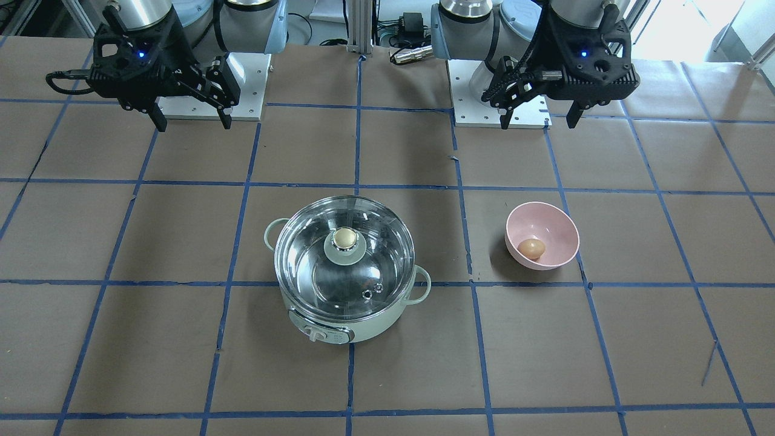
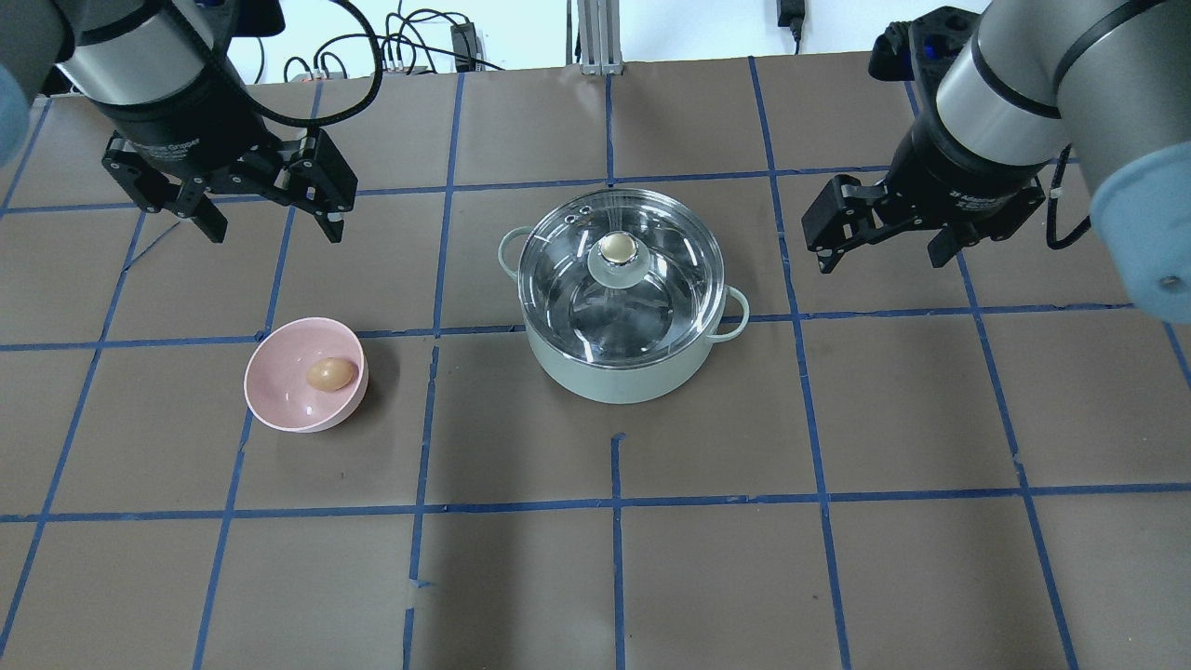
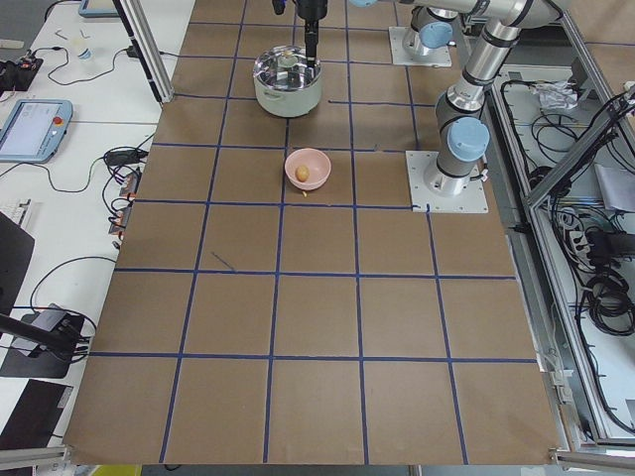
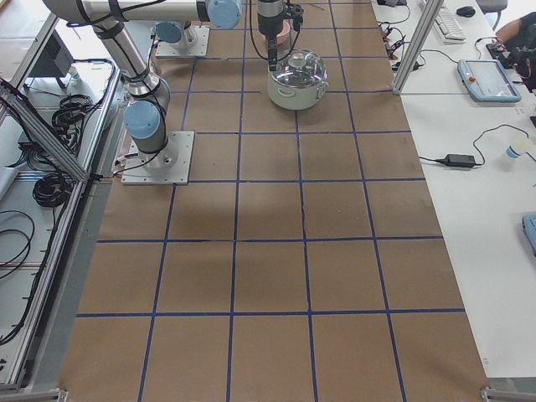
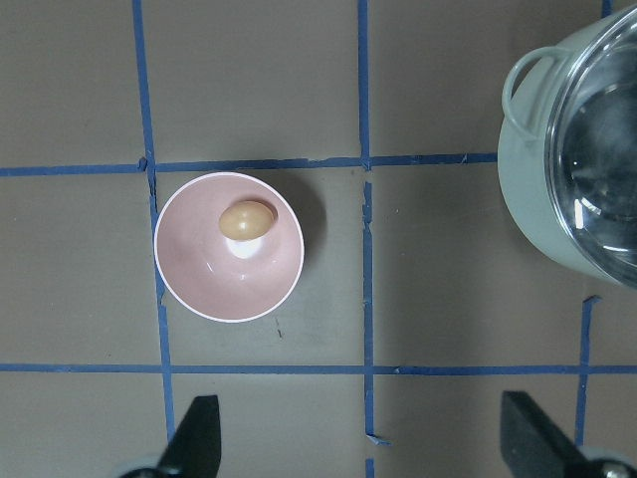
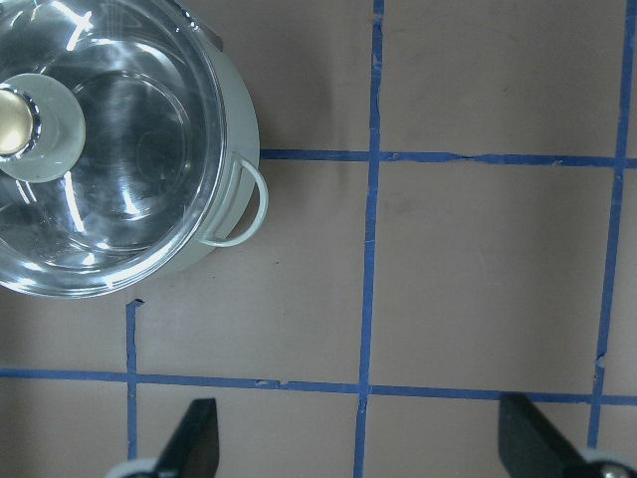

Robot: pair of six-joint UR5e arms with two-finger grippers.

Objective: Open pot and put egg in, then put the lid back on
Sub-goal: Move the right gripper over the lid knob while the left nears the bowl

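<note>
The mint-green pot (image 2: 614, 377) (image 1: 363, 324) stands mid-table with the glass lid (image 2: 651, 298) (image 1: 315, 272) on it, its beige knob (image 2: 614, 247) (image 1: 344, 237) upright. The brown egg (image 2: 330, 373) (image 1: 531, 248) (image 5: 246, 220) lies in a pink bowl (image 2: 279, 400) (image 1: 557, 227) (image 5: 229, 289) on the robot's left. My left gripper (image 2: 275, 223) (image 1: 539, 120) (image 5: 358, 448) hangs open and empty above the table behind the bowl. My right gripper (image 2: 879, 256) (image 1: 192, 123) (image 6: 358, 448) hangs open and empty to the pot's right. The pot also shows in the wrist views (image 5: 532, 199) (image 6: 234, 139).
Brown table cover (image 2: 614, 558) with blue tape grid lines. The arms' base plates (image 1: 242, 79) (image 1: 478, 97) stand at the robot's side. Cables and a metal post (image 2: 595, 37) lie beyond the far edge.
</note>
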